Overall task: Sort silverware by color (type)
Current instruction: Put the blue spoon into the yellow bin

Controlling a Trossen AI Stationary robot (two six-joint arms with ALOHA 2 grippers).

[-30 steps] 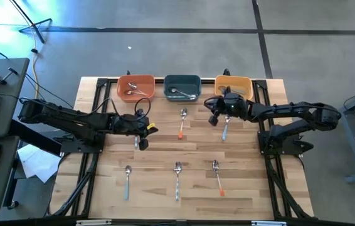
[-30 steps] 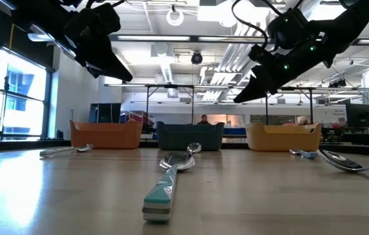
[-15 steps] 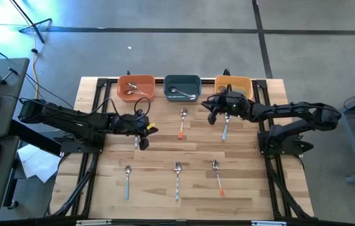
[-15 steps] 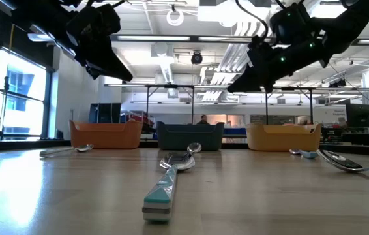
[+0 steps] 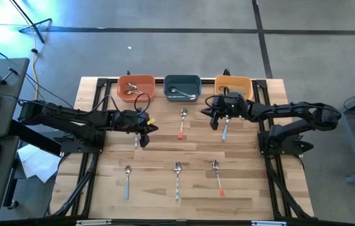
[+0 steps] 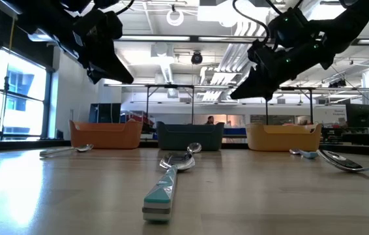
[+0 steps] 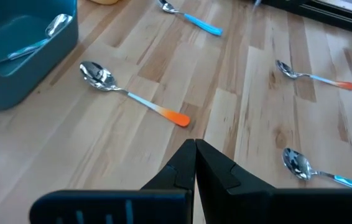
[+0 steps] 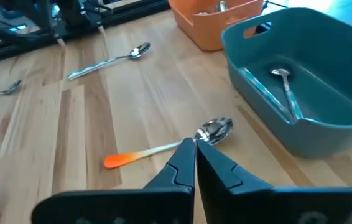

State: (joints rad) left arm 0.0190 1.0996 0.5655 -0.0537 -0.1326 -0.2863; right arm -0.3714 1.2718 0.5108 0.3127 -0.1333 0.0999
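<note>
A pale wooden table (image 5: 165,141) carries three bowls along its far edge: an orange bowl (image 5: 135,88), a teal bowl (image 5: 182,87) and a yellow bowl (image 5: 233,85). The orange bowl holds silver pieces, and the teal bowl holds a silver spoon (image 8: 286,93).

Both dark arms hang above the table's middle band with nothing in their grip. The left gripper (image 5: 145,129) is clenched, its fingers (image 7: 216,165) pressed together, and hovers well above a blue-handled spoon (image 5: 136,139) lying on the boards. The right gripper (image 5: 215,119) is likewise pinched tight and empty, poised in front of the yellow bowl, between two spoons.

An orange-handled spoon (image 5: 182,123) lies in front of the teal bowl, between the two grippers; in the right wrist view its shiny head sits just beyond the closed fingertips. A blue-handled spoon (image 5: 225,129) lies just beside the right gripper, on the side nearer that arm's base.

Three more pieces lie in a row on the near half, well apart from both grippers: a blue-handled spoon at the left (image 5: 127,181), a blue-handled piece in the middle (image 5: 177,179) and an orange-handled spoon at the right (image 5: 217,176).

No brand, label or readable writing shows on the bowls, the silverware or the table.
</note>
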